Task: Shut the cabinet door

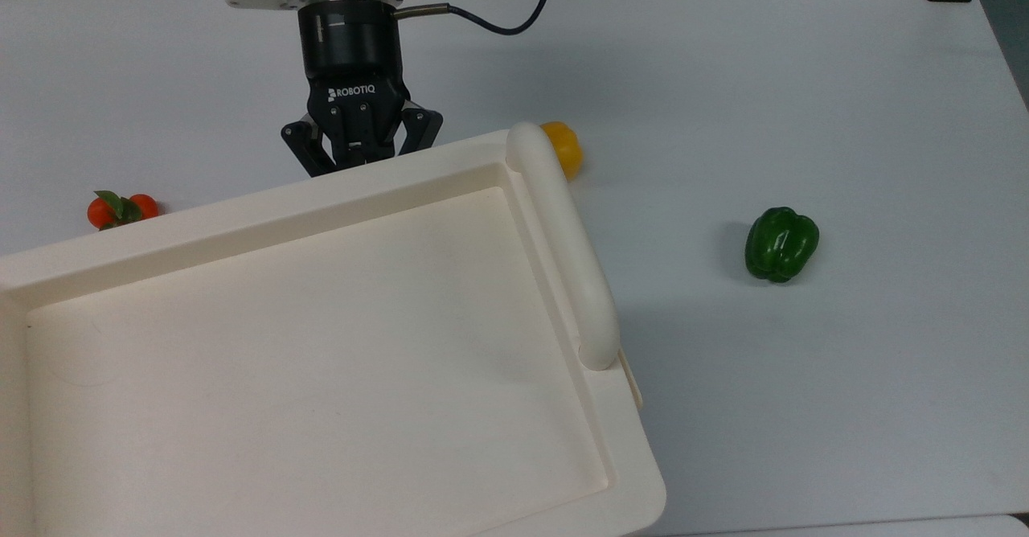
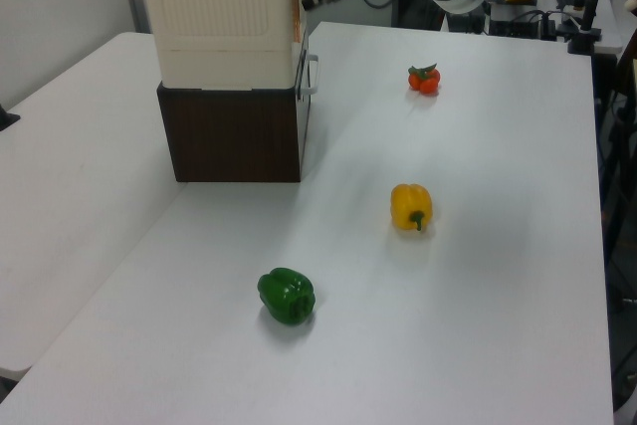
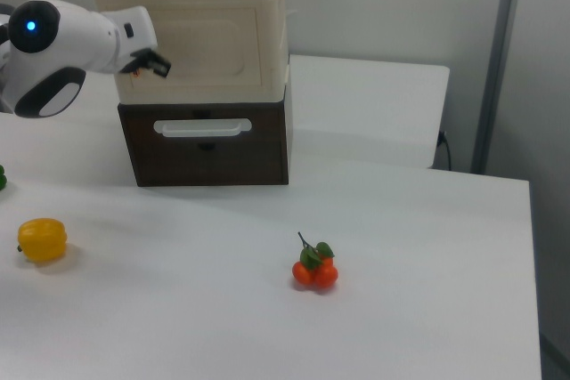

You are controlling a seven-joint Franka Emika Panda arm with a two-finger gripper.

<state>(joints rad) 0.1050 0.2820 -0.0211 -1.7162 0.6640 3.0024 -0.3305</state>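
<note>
The cabinet is a large cream unit on a dark brown base, with a recessed top and a thick rounded bar. The cabinet door lies flat against its front in the right view. In the left view the cabinet door shows edge-on as a thin reddish strip at the cabinet's corner. My gripper stands open just beyond the top's far rim, its fingertips hidden behind that rim. In the right view my gripper hovers a little in front of the door's left part.
A yellow pepper, a green pepper and a cluster of small tomatoes lie on the white table. The brown base carries a cream drawer handle. A cable trails from the wrist.
</note>
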